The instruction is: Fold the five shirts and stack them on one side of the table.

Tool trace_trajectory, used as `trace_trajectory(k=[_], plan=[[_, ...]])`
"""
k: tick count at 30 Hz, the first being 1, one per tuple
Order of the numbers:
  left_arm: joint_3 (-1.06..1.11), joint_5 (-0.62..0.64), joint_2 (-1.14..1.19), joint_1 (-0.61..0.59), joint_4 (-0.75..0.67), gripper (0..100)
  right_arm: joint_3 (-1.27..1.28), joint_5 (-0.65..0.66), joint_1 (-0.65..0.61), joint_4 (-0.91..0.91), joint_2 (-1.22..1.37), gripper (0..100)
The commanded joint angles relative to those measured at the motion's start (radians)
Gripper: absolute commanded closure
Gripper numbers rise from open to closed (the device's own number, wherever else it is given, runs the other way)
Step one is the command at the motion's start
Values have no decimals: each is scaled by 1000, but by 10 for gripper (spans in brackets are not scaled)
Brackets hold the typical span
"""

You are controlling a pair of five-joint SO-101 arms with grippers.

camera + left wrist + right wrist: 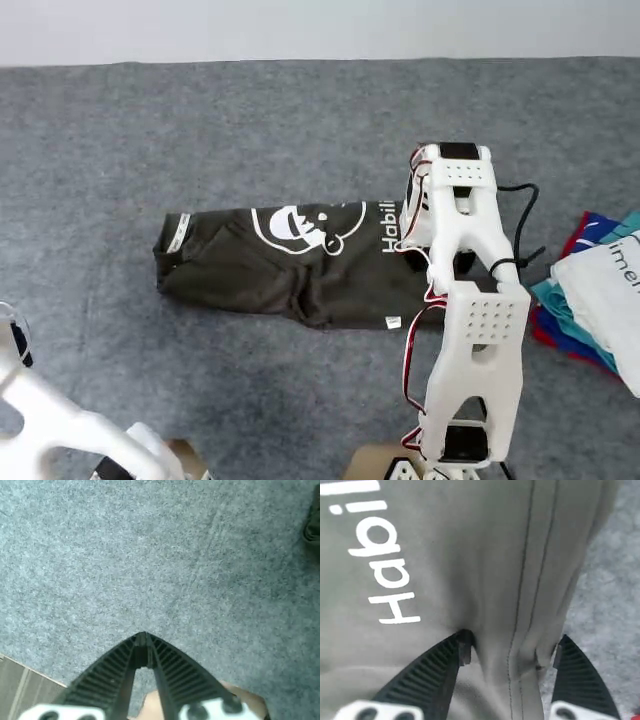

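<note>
Fingers on the right (431,680) straddle the white-lettered dark shirt (470,570), unclenched; left fingers (107,677) clench empty.

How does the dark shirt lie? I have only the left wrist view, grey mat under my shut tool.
Observer: The dark shirt is folded into a long strip, print side up.
Operator: Is the right tool on it?
Observer: Yes, the open right tool straddles a seamed ridge of cloth at one end.
Operator: Any shirts done?
Observer: Folded shirts lie stacked just past the right arm, a white one on top.
</note>
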Motion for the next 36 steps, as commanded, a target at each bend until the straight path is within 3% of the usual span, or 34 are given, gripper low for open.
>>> trace_trajectory(k=[1, 8, 25, 36], plan=[[-27, -21, -18, 3, 28, 995, -9, 11, 5, -4, 12, 762], [-27, -21, -18, 6, 25, 995, -11, 11, 7, -2, 13, 949], [-27, -21, -17, 8, 25, 995, -80, 68, 38, 101, -202, 988], [-27, -21, -17, 8, 25, 995, -80, 221, 232, 51, -186, 988]])
